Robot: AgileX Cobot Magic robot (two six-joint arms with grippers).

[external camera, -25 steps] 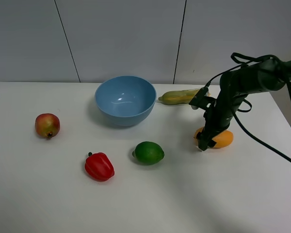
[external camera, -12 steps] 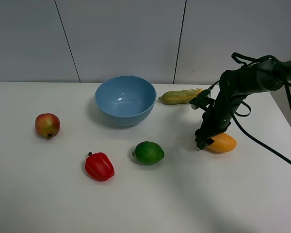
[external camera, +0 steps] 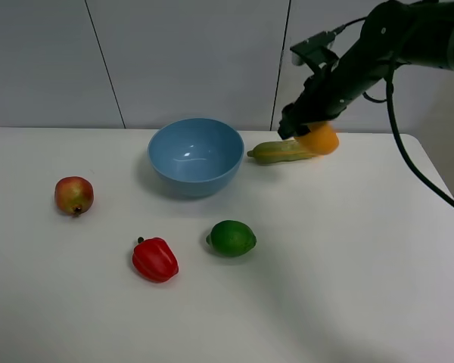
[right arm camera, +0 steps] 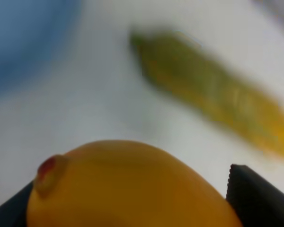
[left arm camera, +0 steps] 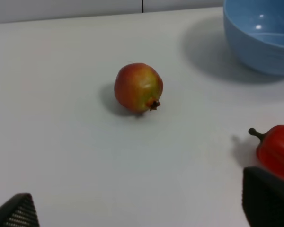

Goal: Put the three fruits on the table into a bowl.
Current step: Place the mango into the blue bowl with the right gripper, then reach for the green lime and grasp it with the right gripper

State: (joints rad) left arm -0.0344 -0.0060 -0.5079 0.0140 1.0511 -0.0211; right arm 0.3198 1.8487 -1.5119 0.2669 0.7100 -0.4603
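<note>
Carrying the mango [external camera: 321, 140] clear of the desk [external camera: 348, 272], the right gripper [external camera: 309, 130] has its jaws closed on the fruit from both sides. The mango hangs in the air over the near end of the corn cob [external camera: 276, 152], to the right of the bowl [external camera: 197, 180] and not yet above it.

Progress: 0 of 3 fruits delivered; the bowl interior looks empty.
- Mango: in the grasp, short of the bowl.
- Lime [external camera: 231, 237]: on the desk in front of the bowl, untouched.
- Pomegranate [external camera: 74, 195]: on the desk, well to the left of the bowl, untouched.
- Bell pepper [external camera: 155, 259]: near the lime; not a task item.

Left gripper [left arm camera: 142, 213]: spread wide, nothing between its tips, hovering over the desk with the pomegranate ahead of it.

Limits of view: the right wrist picture is blurred. The mango fills the foreground, the gripper fingers [right arm camera: 260, 198] show only as dark corners, and the contact points are not visible. The left arm is absent from the high view. In the left wrist view the bowl is cut off by the frame edge and the pepper is partly behind a finger.
</note>
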